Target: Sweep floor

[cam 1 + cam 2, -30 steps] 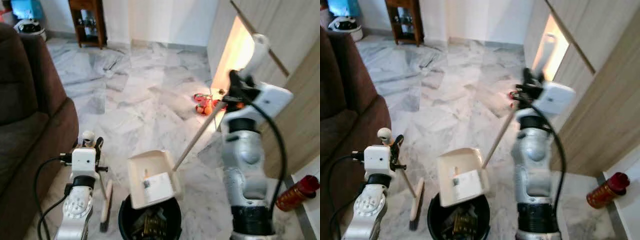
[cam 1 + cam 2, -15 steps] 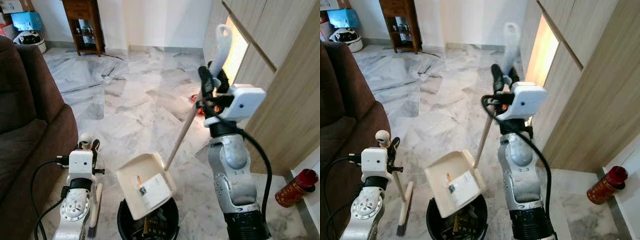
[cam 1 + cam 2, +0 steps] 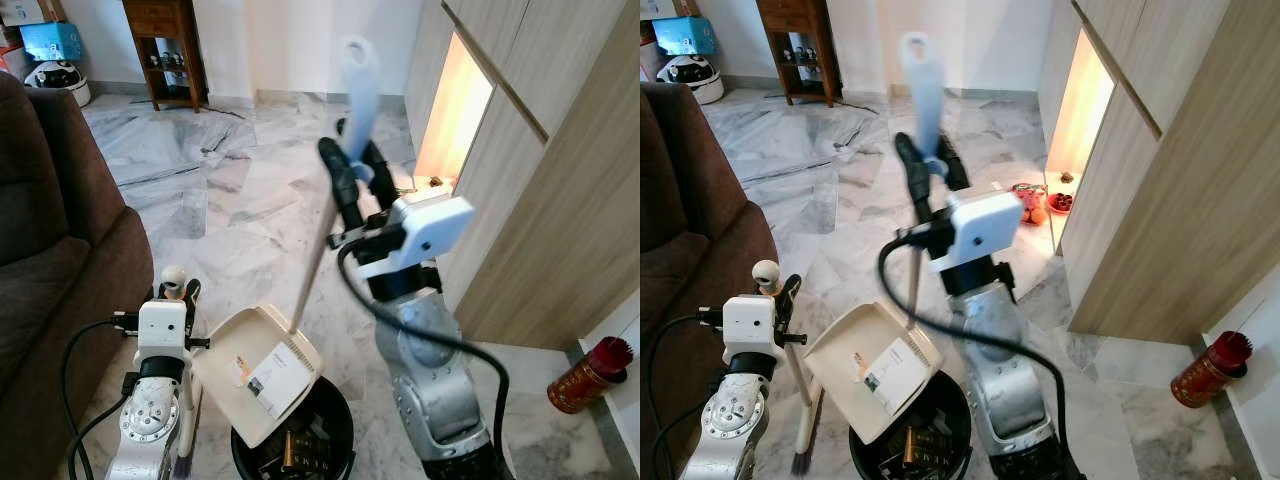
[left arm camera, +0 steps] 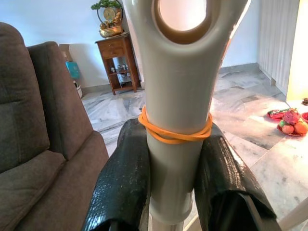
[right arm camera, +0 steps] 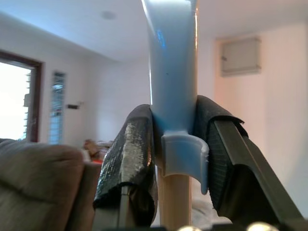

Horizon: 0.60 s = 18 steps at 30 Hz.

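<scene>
You are at the emptying stage, by the look of it: your right hand [image 3: 345, 170] is clamped on the pale blue grip of the dustpan's long wooden handle [image 3: 312, 262], raised high at about 12 o'clock in the head views, and the dustpan [image 3: 258, 370] hangs tilted over the black bin [image 3: 330, 440] at 6 o'clock, its lip low toward the bin. The bin holds dark debris, and the pan's tray looks nearly bare apart from a label, so I judge the load mostly tipped out. Your left hand [image 4: 173, 185] is closed around the cream handle of the broom [image 3: 800, 415], just under an orange rubber band [image 4: 174, 132]; the broom stands upright at 7 o'clock beside the brown sofa [image 3: 50, 250], bristles on the marble floor [image 3: 250, 200]. Whether more of the floor needs sweeping you cannot settle from here; the stretch toward 12 o'clock looks clean.
</scene>
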### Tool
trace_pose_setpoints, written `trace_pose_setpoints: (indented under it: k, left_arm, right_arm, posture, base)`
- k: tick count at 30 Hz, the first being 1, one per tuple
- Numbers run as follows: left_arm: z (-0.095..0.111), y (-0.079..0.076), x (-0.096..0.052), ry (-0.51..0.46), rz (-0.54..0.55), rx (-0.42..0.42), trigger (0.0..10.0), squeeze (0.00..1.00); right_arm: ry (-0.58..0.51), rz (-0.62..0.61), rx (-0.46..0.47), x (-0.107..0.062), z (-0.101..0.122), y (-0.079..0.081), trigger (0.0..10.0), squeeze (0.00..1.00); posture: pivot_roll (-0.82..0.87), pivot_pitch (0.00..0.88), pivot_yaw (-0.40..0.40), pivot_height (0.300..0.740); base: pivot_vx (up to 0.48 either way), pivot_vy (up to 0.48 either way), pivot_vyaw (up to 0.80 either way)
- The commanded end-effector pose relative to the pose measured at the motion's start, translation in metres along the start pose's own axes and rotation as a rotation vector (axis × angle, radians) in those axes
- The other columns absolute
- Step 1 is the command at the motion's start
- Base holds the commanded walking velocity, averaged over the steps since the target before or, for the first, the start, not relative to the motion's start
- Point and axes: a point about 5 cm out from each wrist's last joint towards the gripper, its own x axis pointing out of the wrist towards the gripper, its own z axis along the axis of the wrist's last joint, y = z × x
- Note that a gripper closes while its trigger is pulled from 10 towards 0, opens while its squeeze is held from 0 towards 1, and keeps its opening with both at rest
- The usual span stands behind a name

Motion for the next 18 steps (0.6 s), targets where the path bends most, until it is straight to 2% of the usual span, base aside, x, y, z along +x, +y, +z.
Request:
trace_pose_setpoints:
  k: [1, 7, 18]
  left_arm:
    - [0.011, 0.001, 0.007, -0.061, -0.013, 0.009, 10.0, 0.00]
    - [0.012, 0.000, 0.009, -0.065, -0.020, 0.008, 10.0, 0.00]
    - [0.013, 0.000, 0.010, -0.067, -0.031, 0.011, 10.0, 0.00]
  right_arm:
    - [-0.099, 0.037, -0.053, 0.001, 0.018, 0.003, 10.0, 0.00]
    - [-0.109, 0.097, -0.118, -0.003, 0.019, 0.011, 10.0, 0.00]
    - [-0.117, 0.212, -0.163, -0.009, 0.019, 0.032, 10.0, 0.00]
  posture:
    - [0.07, 0.000, 0.020, 0.740]
    - [0.07, 0.000, 0.026, 0.740]
    - [0.07, 0.000, 0.037, 0.740]
  base:
    - [0.000, 0.000, 0.00]
    - [0.000, 0.000, 0.00]
    - [0.000, 0.000, 0.00]
